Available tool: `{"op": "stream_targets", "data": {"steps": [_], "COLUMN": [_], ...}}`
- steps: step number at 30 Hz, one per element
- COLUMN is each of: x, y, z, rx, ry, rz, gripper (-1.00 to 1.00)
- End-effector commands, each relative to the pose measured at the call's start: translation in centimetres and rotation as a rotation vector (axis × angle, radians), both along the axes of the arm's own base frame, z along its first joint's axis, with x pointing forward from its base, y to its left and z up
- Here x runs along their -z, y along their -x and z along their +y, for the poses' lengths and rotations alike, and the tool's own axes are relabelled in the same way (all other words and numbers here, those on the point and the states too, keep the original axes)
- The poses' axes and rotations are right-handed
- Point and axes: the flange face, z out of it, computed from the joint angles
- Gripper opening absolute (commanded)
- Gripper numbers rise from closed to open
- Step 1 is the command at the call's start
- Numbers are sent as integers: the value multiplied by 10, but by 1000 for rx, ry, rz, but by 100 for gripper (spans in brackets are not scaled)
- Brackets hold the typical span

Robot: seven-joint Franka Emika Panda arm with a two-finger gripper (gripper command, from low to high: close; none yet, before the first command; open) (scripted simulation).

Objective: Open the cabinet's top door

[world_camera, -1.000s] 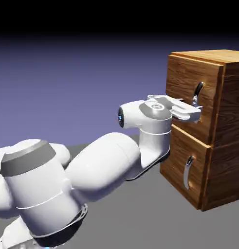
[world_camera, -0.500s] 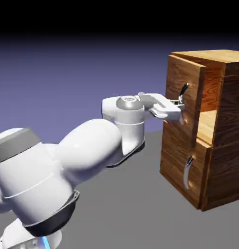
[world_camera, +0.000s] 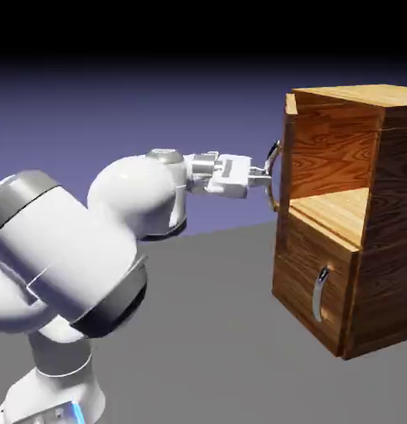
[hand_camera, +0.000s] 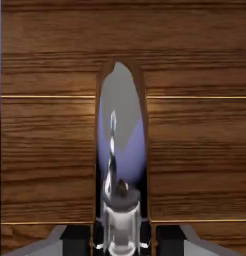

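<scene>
Swung wide since earlier, top door [world_camera: 288, 178] beyond pincer [world_camera: 265, 176], handle [world_camera: 273, 175] gripped

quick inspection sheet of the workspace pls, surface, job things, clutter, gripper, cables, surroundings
surface: plain grey tabletop
job's things: top door of the cabinet swung wide open, its interior exposed; lower door closed
clutter: nothing seen
grippers: gripper closed on the top door's curved silver handle
cables: nothing seen
surroundings: blue-violet backdrop, darkening to black at the top
</scene>
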Motion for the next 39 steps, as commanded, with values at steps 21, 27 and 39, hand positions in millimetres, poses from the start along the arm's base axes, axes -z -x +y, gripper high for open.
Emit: {"op": "stream_targets", "data": {"steps": [21,27,39], "x": [0,0,0], "y": [24,19,8], "z": [152,181,218], "rx": [548,653,791], "ry": [0,0,0], "rz": [0,0,0], "gripper": [-100,-100,-100]}}
